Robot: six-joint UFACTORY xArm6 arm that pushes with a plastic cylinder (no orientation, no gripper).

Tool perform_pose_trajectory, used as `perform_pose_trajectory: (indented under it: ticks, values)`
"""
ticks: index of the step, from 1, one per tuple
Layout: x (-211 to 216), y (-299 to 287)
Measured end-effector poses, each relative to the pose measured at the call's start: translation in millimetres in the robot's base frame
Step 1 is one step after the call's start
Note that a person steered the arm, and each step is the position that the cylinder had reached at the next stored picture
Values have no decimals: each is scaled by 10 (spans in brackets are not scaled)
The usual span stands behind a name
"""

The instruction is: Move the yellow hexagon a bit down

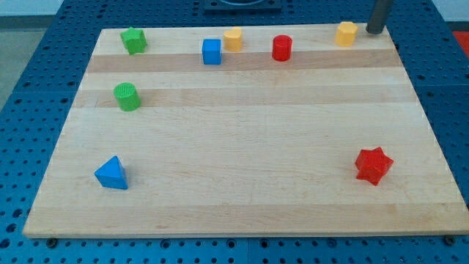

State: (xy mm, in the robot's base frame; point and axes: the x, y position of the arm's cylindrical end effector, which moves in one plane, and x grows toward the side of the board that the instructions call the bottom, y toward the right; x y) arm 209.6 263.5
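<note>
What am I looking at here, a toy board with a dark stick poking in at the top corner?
That stick is a robot arm's pushing rod; its tip slides blocks around and holds nothing. One camera looks down on a wooden board. The tip sits at the view's top right, just right of the yellow hexagon. Also there: a second yellow block, red cylinder, blue cube, green star, green cylinder, blue triangle and red star.

Yellow hexagon (346, 33), upright, near board's top edge, view's right
</note>
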Motion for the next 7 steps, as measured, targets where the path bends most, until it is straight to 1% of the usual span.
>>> perform_pose_trajectory:
  ticks: [2, 4, 5, 6, 7]
  values:
    - [42, -490]
    - [343, -626]
    - [482, -865]
    - [726, -1095]
    - [1120, -1134]
